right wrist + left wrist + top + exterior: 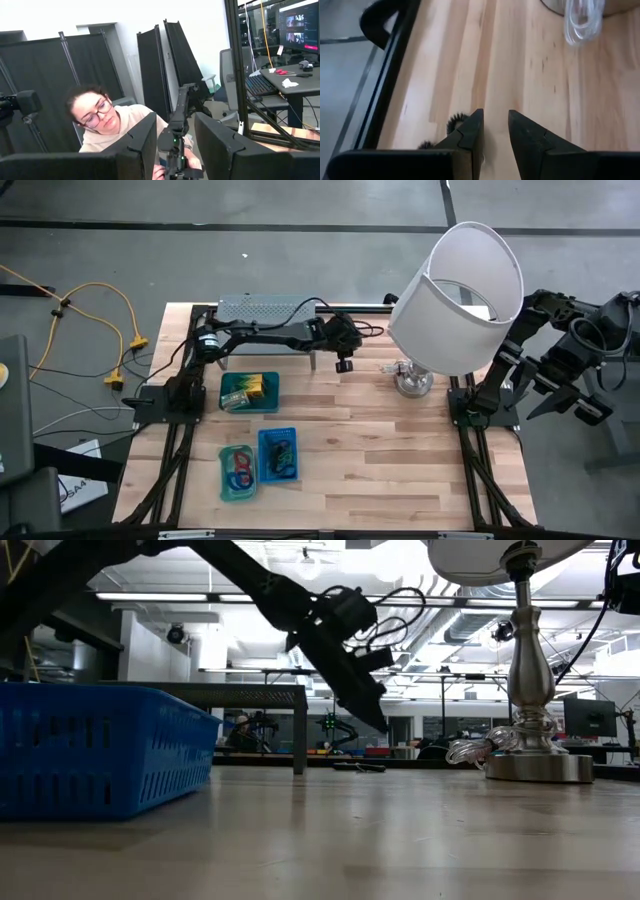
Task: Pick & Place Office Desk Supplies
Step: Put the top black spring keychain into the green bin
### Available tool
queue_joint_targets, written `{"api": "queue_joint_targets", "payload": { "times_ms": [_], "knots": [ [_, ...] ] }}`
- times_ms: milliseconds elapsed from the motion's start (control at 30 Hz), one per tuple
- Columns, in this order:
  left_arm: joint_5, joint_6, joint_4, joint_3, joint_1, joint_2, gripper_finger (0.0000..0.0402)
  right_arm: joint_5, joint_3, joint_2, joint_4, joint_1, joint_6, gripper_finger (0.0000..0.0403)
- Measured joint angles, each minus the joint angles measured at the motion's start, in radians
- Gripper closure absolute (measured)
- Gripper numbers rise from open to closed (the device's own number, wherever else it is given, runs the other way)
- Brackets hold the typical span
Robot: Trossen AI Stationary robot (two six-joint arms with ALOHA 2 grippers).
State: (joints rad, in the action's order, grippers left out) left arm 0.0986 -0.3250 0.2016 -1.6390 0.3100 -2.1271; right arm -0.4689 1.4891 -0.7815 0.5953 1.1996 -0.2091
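Both pairs of jaws stand parted and grasp nothing: the left gripper hovers near a black band on the far table. Sorted supplies already lie in the green tray, the teal tray and the blue tray, while the right gripper waits off the table's right edge.

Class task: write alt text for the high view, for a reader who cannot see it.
Overhead view of a wooden table: the left gripper reaches to the table's middle beside a white-shaded lamp. Three small trays of supplies sit on the left; the right arm waits off the right edge.
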Motion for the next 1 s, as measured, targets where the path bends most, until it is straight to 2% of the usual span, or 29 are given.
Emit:
{"api": "queue_joint_targets", "payload": {
  "times_ms": [1000],
  "knots": [
    [0.008, -0.015, -0.031, -0.024, 0.009, -0.060, 0.0317, 0.000, 0.000, 0.000, 0.000, 0.000, 0.000, 0.0283]
  ]
}}
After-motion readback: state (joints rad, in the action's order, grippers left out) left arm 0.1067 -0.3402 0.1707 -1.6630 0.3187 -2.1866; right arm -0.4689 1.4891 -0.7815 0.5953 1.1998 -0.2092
